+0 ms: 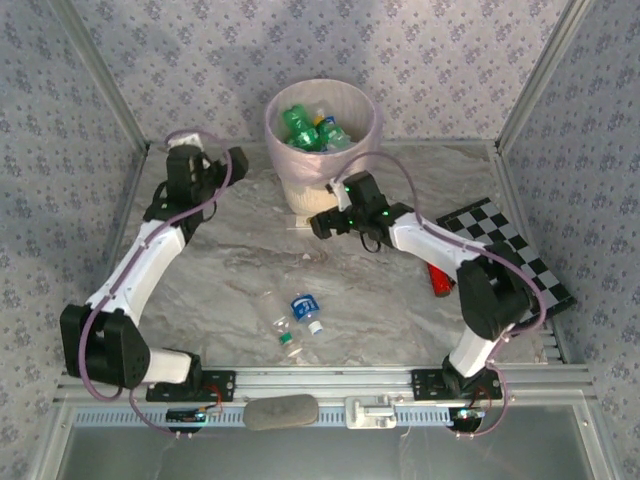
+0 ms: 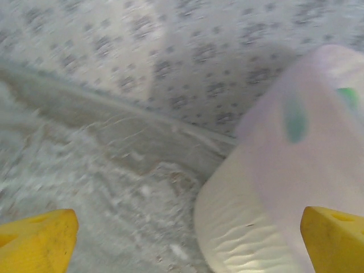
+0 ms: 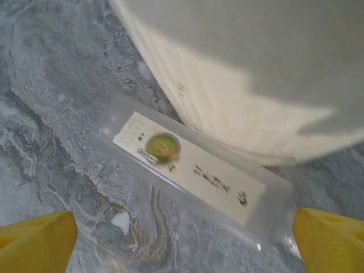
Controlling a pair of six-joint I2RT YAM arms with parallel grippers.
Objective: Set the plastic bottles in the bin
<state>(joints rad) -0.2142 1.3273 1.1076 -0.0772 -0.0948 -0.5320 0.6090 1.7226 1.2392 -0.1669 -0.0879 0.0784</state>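
Standing near the far edge of the grey marbled table [image 1: 220, 300], the cream bin [image 1: 312, 190] has a pink bag folded over its rim. Inside it we make out several plastic bottles, with green bottles [image 1: 298, 125] on top.

The left gripper [image 1: 236, 162] sits to the left of the bin, apart from it. In the left wrist view its yellow fingertips [image 2: 35, 243] are spread wide at the bottom corners with nothing between them, and the bin wall is close on the right.

The right gripper [image 1: 322, 222] is low at the bin's front base. In its own wrist view the fingertips [image 3: 333, 242] are equally far apart and hold nothing.

A black-and-white checkered board [image 1: 515, 250] lies at the table's right edge. An orange-red bottle [image 1: 438, 281] lies beside it, partly hidden under the right arm.

Two clear bottles [image 1: 305, 308], one with a blue label, lie side by side on the near middle of the table, well apart from the bin.

A white card [image 3: 187, 170] with a round green mark lies flat in a clear sleeve, against the bin's foot.
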